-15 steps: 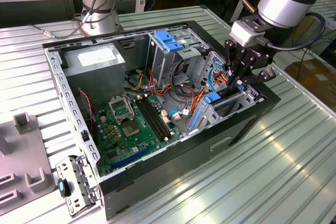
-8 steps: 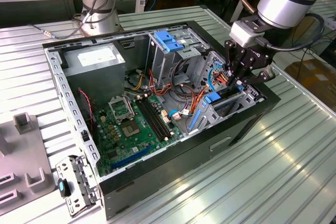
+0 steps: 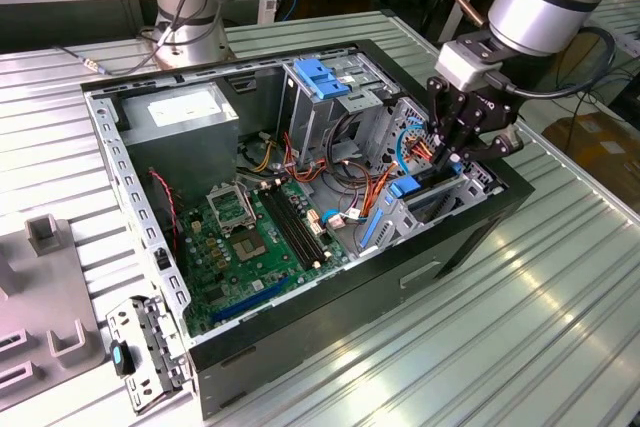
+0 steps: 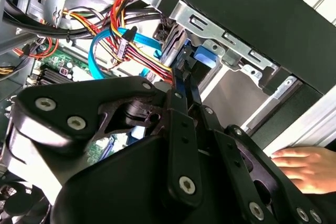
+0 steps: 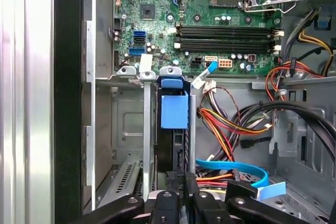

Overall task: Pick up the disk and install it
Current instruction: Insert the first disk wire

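On a ribbed metal table (image 3: 560, 327), in the exterior view, an open computer case (image 3: 300, 327) lies on its side; the arm's black gripper (image 3: 447, 150) reaches down into the drive bays at the exterior view's right end of the case; its fingers are drawn close together over the top edge of the disk (image 3: 405, 188), which stands on edge in a grey bay, its blue tab showing; a green motherboard (image 3: 250, 247) fills the case floor, and a tall grey cage with a light-blue latch (image 3: 322, 77) stands behind.

In the second wrist view, the black fingers (image 4: 185, 85) narrow to a point against the blue rail of the disk (image 4: 205, 56); red, yellow and blue cables (image 4: 126, 40) bunch beside it; a person's hand (image 4: 307, 166) rests on the table just outside the case.

In the first wrist view, the disk (image 5: 174, 111) sits upright in its slot between grey metal walls, blue tab facing the camera; the fingers (image 5: 184, 182) pinch its near edge, nearly closed on it; the motherboard (image 5: 210, 19) lies beyond.
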### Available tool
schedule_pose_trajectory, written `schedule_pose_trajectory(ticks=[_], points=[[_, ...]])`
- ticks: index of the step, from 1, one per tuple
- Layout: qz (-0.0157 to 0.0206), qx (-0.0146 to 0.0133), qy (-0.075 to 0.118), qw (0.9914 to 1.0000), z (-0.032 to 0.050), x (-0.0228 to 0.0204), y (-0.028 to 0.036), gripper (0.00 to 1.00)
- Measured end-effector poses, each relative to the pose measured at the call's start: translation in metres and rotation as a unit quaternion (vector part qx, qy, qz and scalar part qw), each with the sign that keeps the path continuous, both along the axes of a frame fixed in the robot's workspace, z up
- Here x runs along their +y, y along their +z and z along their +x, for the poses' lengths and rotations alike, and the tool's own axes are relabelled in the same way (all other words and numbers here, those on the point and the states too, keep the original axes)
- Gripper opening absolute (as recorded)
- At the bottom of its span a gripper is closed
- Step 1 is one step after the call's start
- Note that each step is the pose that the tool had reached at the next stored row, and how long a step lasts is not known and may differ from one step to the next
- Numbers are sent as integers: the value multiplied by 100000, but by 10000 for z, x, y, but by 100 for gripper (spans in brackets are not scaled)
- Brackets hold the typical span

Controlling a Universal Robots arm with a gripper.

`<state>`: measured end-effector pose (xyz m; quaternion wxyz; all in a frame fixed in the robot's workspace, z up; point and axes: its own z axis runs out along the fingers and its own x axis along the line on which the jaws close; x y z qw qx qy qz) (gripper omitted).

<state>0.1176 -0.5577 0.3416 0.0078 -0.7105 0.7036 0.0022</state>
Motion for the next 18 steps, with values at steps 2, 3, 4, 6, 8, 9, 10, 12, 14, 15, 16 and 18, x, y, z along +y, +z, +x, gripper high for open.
schedule_pose_trajectory(ticks=[2,3,4,6,8,9,10,12,14,15,16,18], points=[[23,6,-61,100000,0,-1,-6,17],[25,7,-78,100000,0,-1,-6,17],[29,6,-101,100000,0,-1,-5,17],[60,3,-131,100000,0,-1,5,17],[80,1,-193,100000,0,-1,14,17],[74,3,-254,100000,0,-1,15,17],[51,4,-346,99999,0,-1,21,17],[60,5,-460,99999,0,-1,35,17],[54,5,-549,99998,0,-1,47,17],[58,6,-585,99998,0,-1,50,17],[68,7,-642,99998,0,-1,51,17],[70,5,-664,99998,0,-1,53,17]])
